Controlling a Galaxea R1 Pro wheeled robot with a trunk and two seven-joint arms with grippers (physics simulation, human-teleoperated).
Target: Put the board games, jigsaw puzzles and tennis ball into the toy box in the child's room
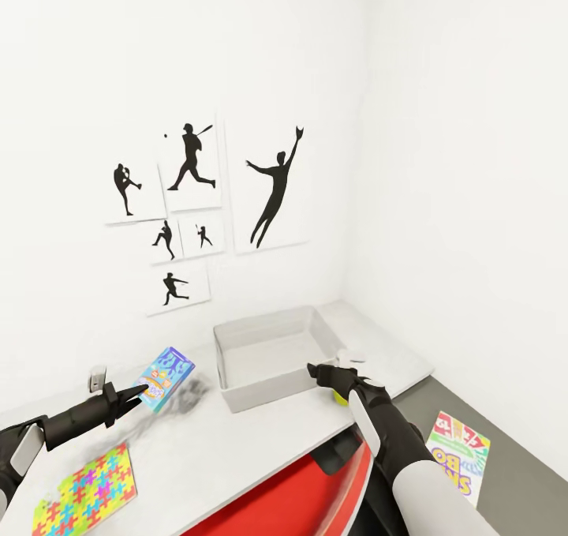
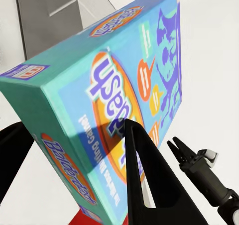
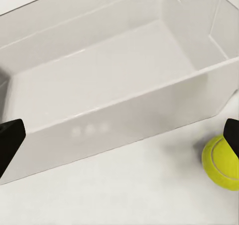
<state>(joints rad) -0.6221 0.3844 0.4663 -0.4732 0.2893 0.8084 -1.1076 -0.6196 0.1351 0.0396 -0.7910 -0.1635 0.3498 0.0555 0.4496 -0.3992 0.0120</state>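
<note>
above the table [image 1: 237, 449], blue board game [image 1: 163, 377] in left end effector [image 1: 140, 393]

Right wrist cam: toy box [image 3: 124, 75] spans most of the frame, light grey, low sloping walls, nothing inside. It sits on the pale bench [image 3: 124, 195]. Tennis ball [image 3: 222, 162] (yellow-green, white seam visible) rests on the bench just outside the box's near wall, close to one corner, not touching it. Right pincer fingertips [image 3: 10, 140] are spread wide at the frame edges, gripping nothing.
</note>
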